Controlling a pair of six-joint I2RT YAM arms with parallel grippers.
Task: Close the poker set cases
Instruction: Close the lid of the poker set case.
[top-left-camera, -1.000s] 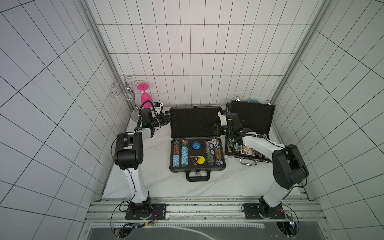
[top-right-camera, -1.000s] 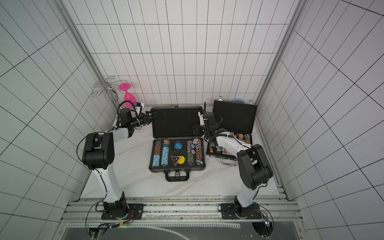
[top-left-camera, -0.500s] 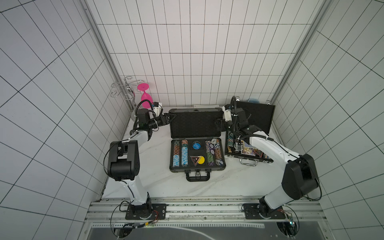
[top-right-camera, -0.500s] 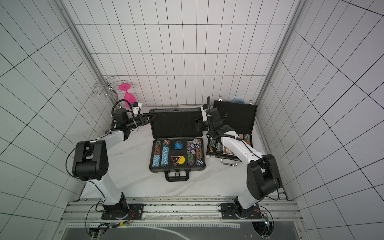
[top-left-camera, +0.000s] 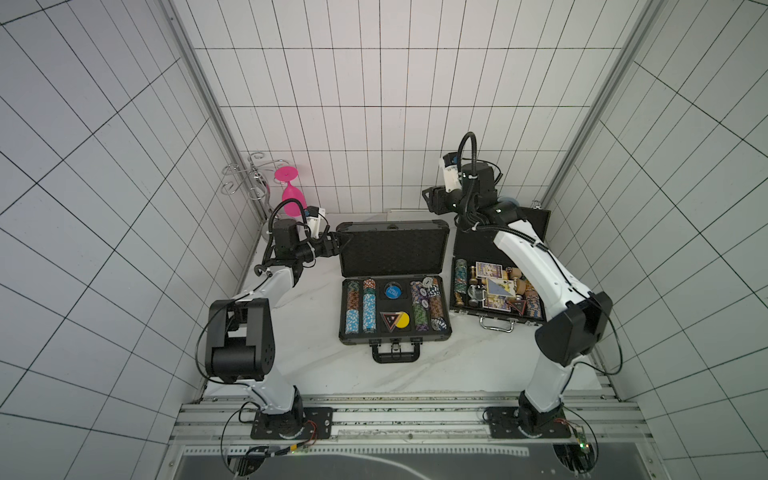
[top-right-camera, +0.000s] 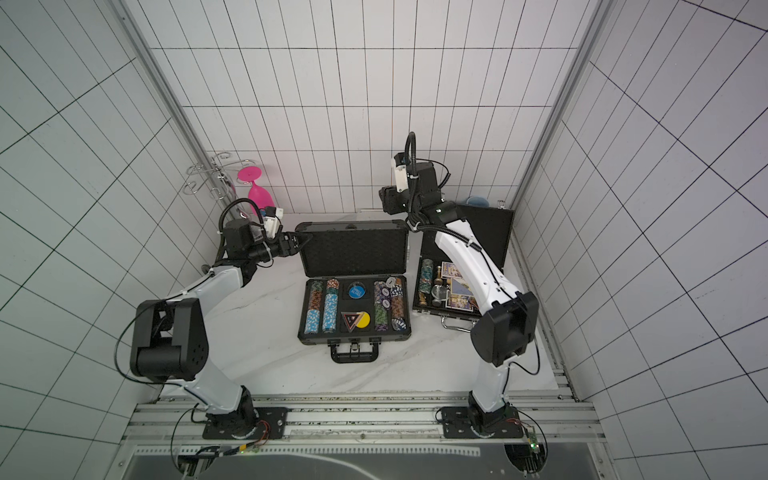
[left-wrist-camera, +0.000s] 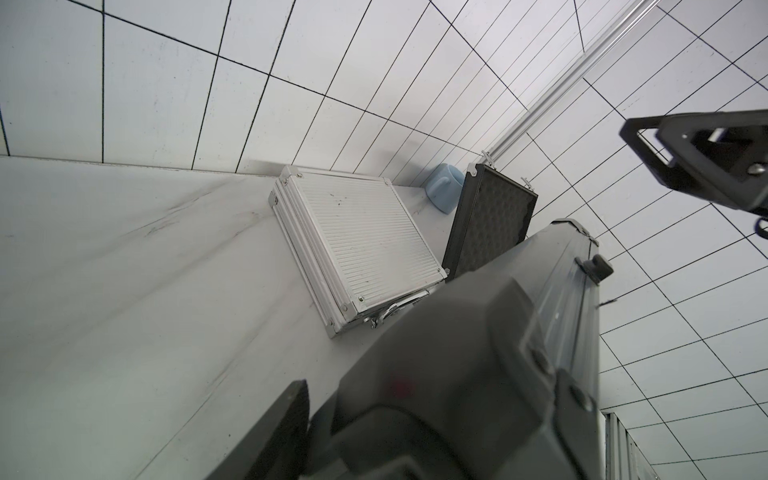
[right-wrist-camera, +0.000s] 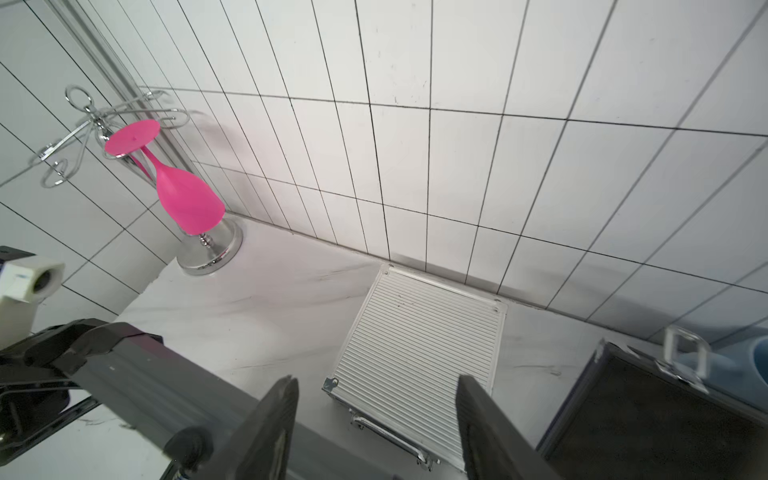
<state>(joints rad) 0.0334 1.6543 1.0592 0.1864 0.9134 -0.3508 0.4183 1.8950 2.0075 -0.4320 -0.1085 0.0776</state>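
The small silver case (left-wrist-camera: 357, 249) is almost wholly hidden in both top views behind the upright lid of the wide dark grey case (top-left-camera: 392, 249); only a pale strip is seen there by the back wall. In the wrist views it is shown closed and lying flat on the marble table (top-left-camera: 311, 328), with a ribbed metal lid and riveted corners. The black textured case (top-left-camera: 537, 226) stands open at the right, and its tray of chips and cards (top-left-camera: 488, 270) is partly covered by the right arm. A blue mug (left-wrist-camera: 444, 187) behind it is half hidden.

The left gripper (top-right-camera: 301, 240) is set at the left top corner of the grey lid. Only one finger (left-wrist-camera: 286, 424) is seen. The other is hidden by the blurred corner, so it cannot be told whether the lid is clamped. The right gripper (right-wrist-camera: 376, 379) is placed just above the right top corner, its jaws apart and nothing between them.

The grey case is lined with dimpled foam, and striped chips (top-left-camera: 365, 307) are laid in rows in its tray. A pink glass (right-wrist-camera: 183, 195) is hung upside down on a chromed wire rack (right-wrist-camera: 91, 120).
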